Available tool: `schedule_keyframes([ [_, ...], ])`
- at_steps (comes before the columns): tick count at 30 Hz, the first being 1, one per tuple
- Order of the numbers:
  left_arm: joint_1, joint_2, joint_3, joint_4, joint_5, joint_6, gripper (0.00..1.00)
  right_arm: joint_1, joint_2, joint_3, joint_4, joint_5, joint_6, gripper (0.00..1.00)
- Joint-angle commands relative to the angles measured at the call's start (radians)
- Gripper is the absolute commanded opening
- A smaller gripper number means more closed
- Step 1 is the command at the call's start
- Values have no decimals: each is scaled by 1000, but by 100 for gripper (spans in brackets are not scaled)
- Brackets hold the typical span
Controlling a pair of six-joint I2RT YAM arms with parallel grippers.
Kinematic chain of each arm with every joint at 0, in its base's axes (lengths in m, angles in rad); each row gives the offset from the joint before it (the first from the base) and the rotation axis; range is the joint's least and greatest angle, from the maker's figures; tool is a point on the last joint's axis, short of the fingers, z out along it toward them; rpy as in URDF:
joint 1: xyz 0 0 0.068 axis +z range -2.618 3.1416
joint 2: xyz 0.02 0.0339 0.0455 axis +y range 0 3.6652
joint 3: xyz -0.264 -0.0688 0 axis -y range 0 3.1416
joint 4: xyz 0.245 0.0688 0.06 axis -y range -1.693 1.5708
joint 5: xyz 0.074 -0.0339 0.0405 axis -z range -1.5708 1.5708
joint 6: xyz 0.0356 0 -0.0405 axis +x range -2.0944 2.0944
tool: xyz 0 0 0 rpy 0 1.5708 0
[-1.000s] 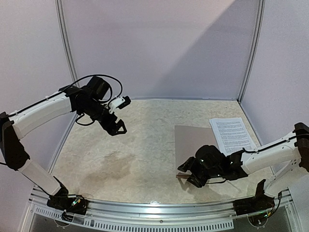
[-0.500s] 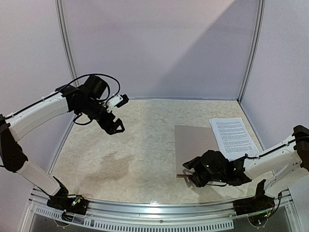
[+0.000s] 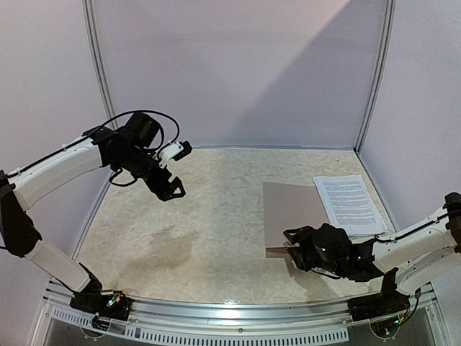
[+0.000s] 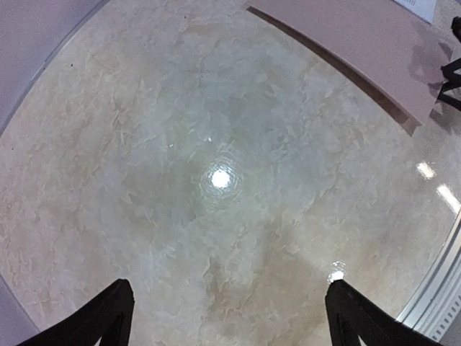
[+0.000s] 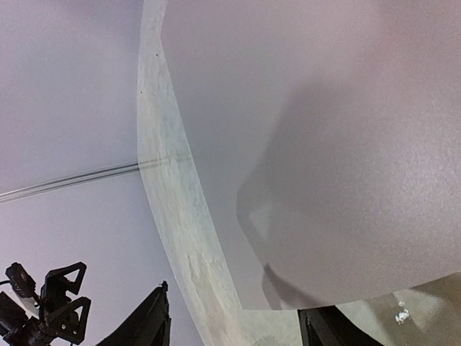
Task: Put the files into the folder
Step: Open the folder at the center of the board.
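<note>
The brown-tan folder (image 3: 292,207) lies flat at the right of the table and also shows in the left wrist view (image 4: 360,43) and the right wrist view (image 5: 324,144). The files (image 3: 348,202), white printed sheets, lie beside its right edge, outside it. My right gripper (image 3: 289,245) is open at the folder's near-left corner (image 5: 238,324). The folder's near edge curls up slightly above the right fingertip (image 5: 338,328). My left gripper (image 3: 178,171) is wide open and empty, held high over the left of the table (image 4: 230,324).
Pale walls with metal posts (image 3: 99,79) enclose the table on three sides. A metal rail (image 3: 238,311) runs along the near edge. The marbled tabletop (image 3: 194,231) lies between the arms.
My right gripper has slid right and up along the folder's near edge, and that edge has lifted a little. The left arm has barely moved.
</note>
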Motion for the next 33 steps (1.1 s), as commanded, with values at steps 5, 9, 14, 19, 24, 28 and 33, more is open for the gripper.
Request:
schedule_keyframes([
  [5, -7, -24, -2, -22, -8, 24, 94, 2, -37, -10, 49, 192, -96, 56],
  [9, -7, -23, -4, -25, -3, 26, 94, -8, -43, -6, 6, 245, -102, 52],
  [14, -7, -26, -2, -33, 4, 33, 94, -31, -36, -27, 12, 269, -110, 44],
  [19, -7, -26, -2, -37, 10, 40, 94, -49, -29, -32, 52, 290, -152, 31],
  [24, -7, -25, 0, -42, 7, 47, 94, -66, -3, -36, 88, 268, -176, 1],
  [28, -7, -32, 0, -49, -4, 62, 95, -66, 3, 0, 24, 232, -201, 0],
  [33, 4, -41, 11, -63, -12, 79, 95, -65, -10, 181, -214, 130, -351, 0],
])
